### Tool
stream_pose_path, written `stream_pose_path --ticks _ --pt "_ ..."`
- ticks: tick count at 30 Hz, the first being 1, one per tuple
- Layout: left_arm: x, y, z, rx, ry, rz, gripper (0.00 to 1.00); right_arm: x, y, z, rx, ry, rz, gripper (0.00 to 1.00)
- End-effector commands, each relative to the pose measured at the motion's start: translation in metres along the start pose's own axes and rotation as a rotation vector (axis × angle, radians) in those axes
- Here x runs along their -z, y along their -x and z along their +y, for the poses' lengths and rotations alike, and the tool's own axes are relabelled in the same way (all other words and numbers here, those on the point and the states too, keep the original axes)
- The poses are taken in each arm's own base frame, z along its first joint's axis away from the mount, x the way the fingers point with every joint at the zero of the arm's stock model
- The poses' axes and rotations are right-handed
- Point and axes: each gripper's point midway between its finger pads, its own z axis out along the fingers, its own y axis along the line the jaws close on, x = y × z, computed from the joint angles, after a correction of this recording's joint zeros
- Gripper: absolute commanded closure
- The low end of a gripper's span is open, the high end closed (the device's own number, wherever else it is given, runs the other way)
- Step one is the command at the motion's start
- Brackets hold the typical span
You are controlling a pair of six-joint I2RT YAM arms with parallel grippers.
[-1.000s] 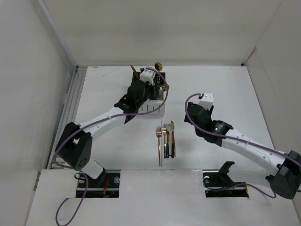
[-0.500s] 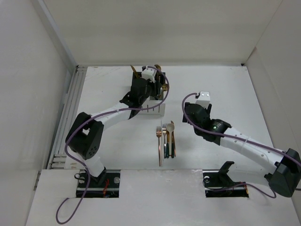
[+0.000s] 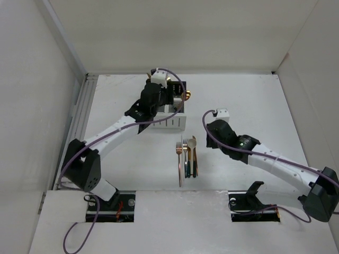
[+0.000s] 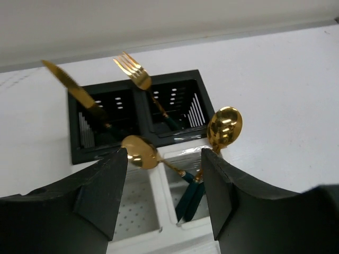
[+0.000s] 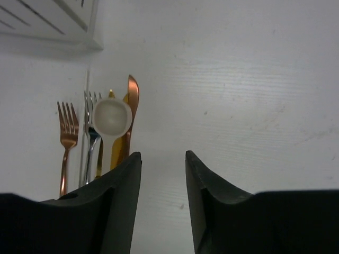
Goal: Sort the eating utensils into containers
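My left gripper [image 3: 159, 106] [image 4: 164, 174] is open and empty, just above the white container [image 3: 175, 123] [image 4: 159, 182]. Its right compartment holds two gold spoons with teal handles, heads up [image 4: 224, 125] [image 4: 139, 152]. Behind it the black container [image 3: 176, 91] [image 4: 137, 140] holds a gold knife [image 4: 69, 87] and a gold fork [image 4: 132, 71]. Several utensils [image 3: 187, 157] lie side by side on the table. My right gripper [image 3: 211, 129] [image 5: 163, 159] is open and empty, just right of them. A cream spoon [image 5: 111, 117], copper fork [image 5: 67, 127], silver fork [image 5: 91, 114] and copper knife [image 5: 132, 95] show there.
White walls enclose the table on the left, back and right. A corner of the white container [image 5: 63, 26] shows at the upper left of the right wrist view. The arm bases sit at the near edge.
My left gripper carried a gold spoon down into the white container, let it go and drew back open. My right gripper moved left and nearer to the utensils on the table.
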Motion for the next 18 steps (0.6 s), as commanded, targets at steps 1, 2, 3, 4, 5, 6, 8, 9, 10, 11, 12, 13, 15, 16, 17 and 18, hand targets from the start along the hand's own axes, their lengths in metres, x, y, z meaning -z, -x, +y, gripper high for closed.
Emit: stream_pose_path --ticks 1,2,3,4,5,6,8,9,10,11,12,13,15,16,17,18 --pt "0.047 0.047 0.025 0.022 0.111 -0.048 0.45 0.005 -0.016 0.02 -0.071 0.12 0.04 0.57" --pt "0.055 0.043 0.027 0.032 0.114 -0.033 0.45 0.002 -0.024 0.02 -0.079 0.124 0.053 0.57" --pt "0.062 0.026 0.031 0.052 0.121 0.003 0.45 0.001 -0.028 0.021 -0.099 0.131 0.063 0.57" --pt "0.078 0.022 0.033 0.065 0.115 0.023 0.45 0.0 -0.029 0.024 -0.114 0.146 0.058 0.52" --pt "0.084 0.011 0.034 0.075 0.109 0.047 0.45 -0.002 -0.036 0.026 -0.112 0.16 0.072 0.5" --pt "0.09 0.001 0.037 0.083 0.115 0.069 0.45 -0.006 -0.039 0.029 -0.108 0.166 0.085 0.5" --pt "0.107 -0.035 0.051 0.118 0.15 0.148 0.45 -0.011 -0.048 0.035 -0.095 0.179 0.111 0.49" --pt "0.112 -0.045 0.053 0.132 0.158 0.169 0.45 -0.012 -0.049 0.04 -0.084 0.185 0.119 0.49" --pt "0.117 -0.066 0.058 0.134 0.172 0.209 0.45 -0.02 -0.06 0.038 -0.066 0.161 0.156 0.49" --pt "0.125 -0.068 0.06 0.149 0.173 0.206 0.45 -0.022 -0.063 0.039 -0.07 0.149 0.172 0.5" --pt "0.129 -0.072 0.06 0.171 0.175 0.204 0.45 -0.026 -0.068 0.038 -0.062 0.138 0.189 0.53" --pt "0.132 -0.075 0.062 0.172 0.175 0.204 0.45 -0.029 -0.072 0.038 -0.066 0.128 0.204 0.56" --pt "0.141 -0.082 0.07 0.203 0.185 0.196 0.45 -0.032 -0.085 0.041 -0.046 0.133 0.248 0.64" --pt "0.143 -0.082 0.07 0.207 0.182 0.185 0.45 -0.031 -0.081 0.044 -0.05 0.139 0.24 0.65" --pt "0.145 -0.092 0.074 0.206 0.187 0.201 0.44 -0.03 -0.085 0.048 -0.033 0.148 0.249 0.65" --pt "0.144 -0.09 0.077 0.226 0.191 0.179 0.44 -0.028 -0.083 0.053 -0.027 0.161 0.244 0.65"
